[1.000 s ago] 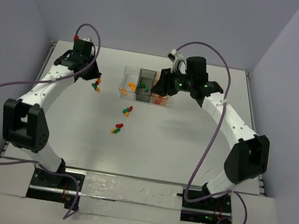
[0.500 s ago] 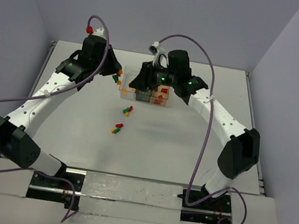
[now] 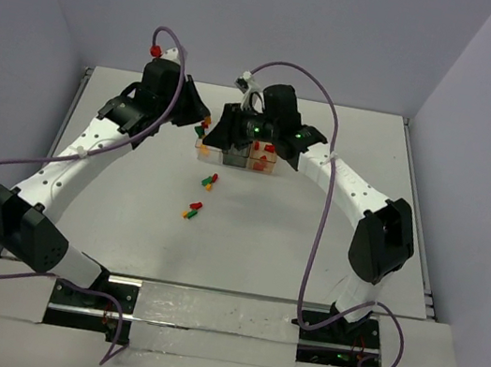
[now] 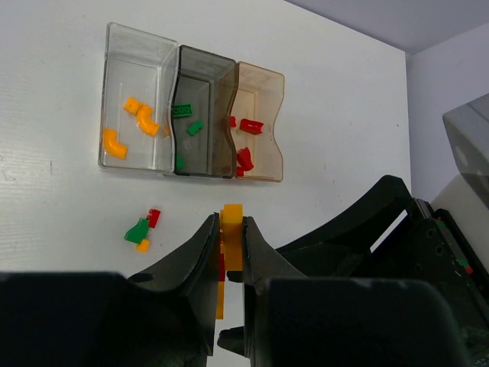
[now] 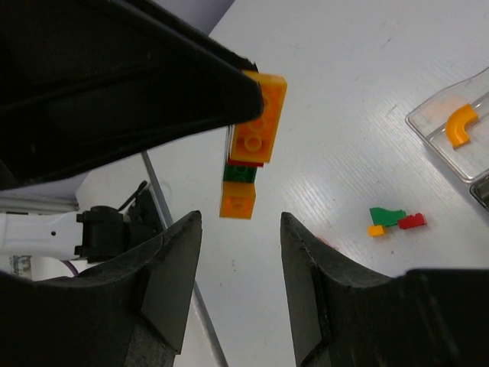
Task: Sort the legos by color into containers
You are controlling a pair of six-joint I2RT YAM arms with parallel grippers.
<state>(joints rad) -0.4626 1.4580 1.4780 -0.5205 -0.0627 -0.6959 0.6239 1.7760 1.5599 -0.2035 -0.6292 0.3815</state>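
Lego stack (image 5: 250, 138): orange, red, green, orange.

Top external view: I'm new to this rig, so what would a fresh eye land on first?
The left hand pinches a lego stack, orange, red and green, in mid-air, with the right hand open just opposite. Beside them, the three joined bins hold orange, green and red pieces apart, and loose legos lie nearer the arm bases.

Glossy plastic legos (image 5: 252, 145), see-through plastic containers (image 4: 225, 122)
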